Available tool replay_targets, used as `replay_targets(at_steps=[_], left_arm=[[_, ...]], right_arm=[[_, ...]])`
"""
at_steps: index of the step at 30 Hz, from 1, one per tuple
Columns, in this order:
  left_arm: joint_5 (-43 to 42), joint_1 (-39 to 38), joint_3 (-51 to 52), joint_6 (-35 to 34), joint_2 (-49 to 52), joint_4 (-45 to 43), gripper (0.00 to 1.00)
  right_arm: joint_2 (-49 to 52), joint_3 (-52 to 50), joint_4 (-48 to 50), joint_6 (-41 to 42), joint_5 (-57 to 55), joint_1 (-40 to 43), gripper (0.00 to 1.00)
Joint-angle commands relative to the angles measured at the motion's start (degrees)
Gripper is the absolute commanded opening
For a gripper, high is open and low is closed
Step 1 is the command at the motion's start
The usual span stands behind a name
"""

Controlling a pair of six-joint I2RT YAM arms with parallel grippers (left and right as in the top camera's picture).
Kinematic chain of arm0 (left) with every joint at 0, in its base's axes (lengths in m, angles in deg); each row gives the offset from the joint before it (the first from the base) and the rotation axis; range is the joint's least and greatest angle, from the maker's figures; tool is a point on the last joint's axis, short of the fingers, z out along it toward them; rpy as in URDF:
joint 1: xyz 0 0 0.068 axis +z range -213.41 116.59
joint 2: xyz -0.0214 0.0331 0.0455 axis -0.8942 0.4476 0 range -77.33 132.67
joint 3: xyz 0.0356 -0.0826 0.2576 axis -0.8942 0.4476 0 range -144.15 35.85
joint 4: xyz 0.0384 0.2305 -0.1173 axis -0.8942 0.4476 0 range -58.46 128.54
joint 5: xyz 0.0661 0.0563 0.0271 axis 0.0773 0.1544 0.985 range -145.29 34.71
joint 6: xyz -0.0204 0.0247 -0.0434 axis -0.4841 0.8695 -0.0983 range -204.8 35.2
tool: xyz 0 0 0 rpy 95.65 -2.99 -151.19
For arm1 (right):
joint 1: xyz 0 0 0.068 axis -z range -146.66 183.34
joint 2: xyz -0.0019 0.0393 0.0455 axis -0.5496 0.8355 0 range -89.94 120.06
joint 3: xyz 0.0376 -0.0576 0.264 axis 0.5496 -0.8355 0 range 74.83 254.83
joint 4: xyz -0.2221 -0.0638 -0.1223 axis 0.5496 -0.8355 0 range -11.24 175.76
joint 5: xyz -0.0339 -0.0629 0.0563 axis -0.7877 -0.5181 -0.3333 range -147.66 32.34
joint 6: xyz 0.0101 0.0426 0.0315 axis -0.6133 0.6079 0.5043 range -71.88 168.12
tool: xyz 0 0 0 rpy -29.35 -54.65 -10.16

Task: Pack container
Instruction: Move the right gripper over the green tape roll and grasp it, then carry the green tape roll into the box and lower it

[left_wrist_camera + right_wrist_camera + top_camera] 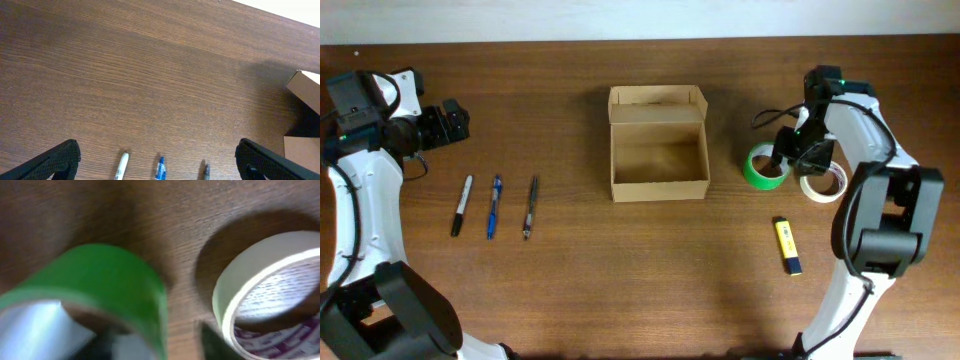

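Note:
The container (658,190) is an open tan cardboard box at the table's middle, its flap lid standing at the back; a corner shows in the left wrist view (305,87). A green tape roll (765,167) lies to its right, and a white tape roll (823,183) lies beside that. My right gripper (792,153) is low over the green roll (100,275). It (160,345) is closing, with one finger inside the roll and the other between it and the white roll (260,280). My left gripper (448,124) is open and empty at the far left (157,156).
A black-and-white marker (462,205), a blue pen (494,206) and a dark pen (531,206) lie side by side left of the box; their tips show in the left wrist view (121,167). A yellow highlighter (788,246) lies front right.

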Motion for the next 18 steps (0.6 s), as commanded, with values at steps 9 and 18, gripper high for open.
replay_targets(at_steps=[9,18], left_arm=[[-1.0,0.3,-0.8,1.1,0.5,0.0,0.99],[-1.0,0.3,-0.8,1.1,0.5,0.1,0.99]], right_arm=[[0.1,2.7,-1.4,0.6,-0.5,-0.1,0.04],[-11.5,24.0,-12.9,-5.5,6.0,-6.4,0.04]])
